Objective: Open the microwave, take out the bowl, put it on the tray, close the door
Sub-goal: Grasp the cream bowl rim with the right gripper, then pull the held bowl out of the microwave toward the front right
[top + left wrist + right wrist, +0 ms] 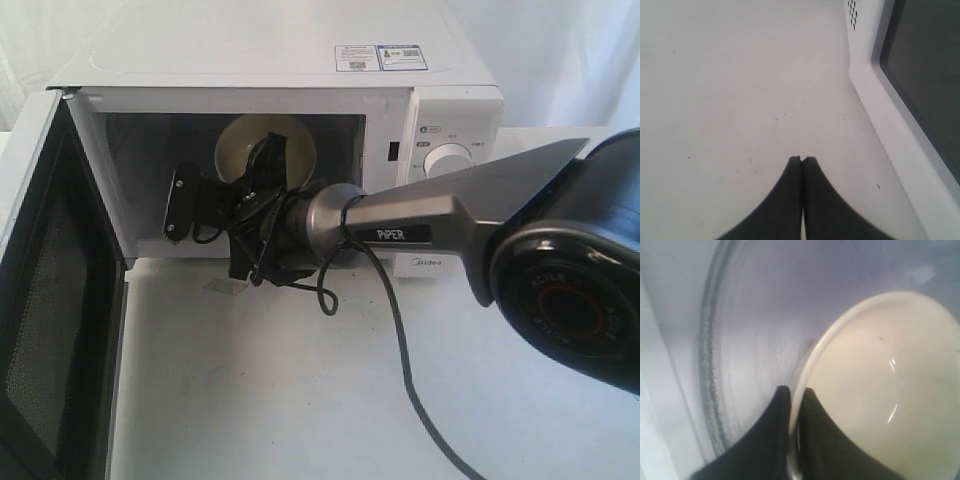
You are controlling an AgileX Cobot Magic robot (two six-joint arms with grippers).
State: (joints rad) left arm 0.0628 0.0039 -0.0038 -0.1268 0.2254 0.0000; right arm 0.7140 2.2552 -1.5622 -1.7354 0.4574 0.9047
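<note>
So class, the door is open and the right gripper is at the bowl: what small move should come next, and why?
Probably draw the right gripper straight back out of the microwave. It pinches the rim of the bowl, one finger inside and one outside, and the door stands wide open. The glass tray is in view.

PIPER is read in white letters on the right arm [430, 215], Midea is made out low on the control panel [450, 200] of the microwave [250, 50], and the stickers [380, 57] on top are printed too small to be read
</note>
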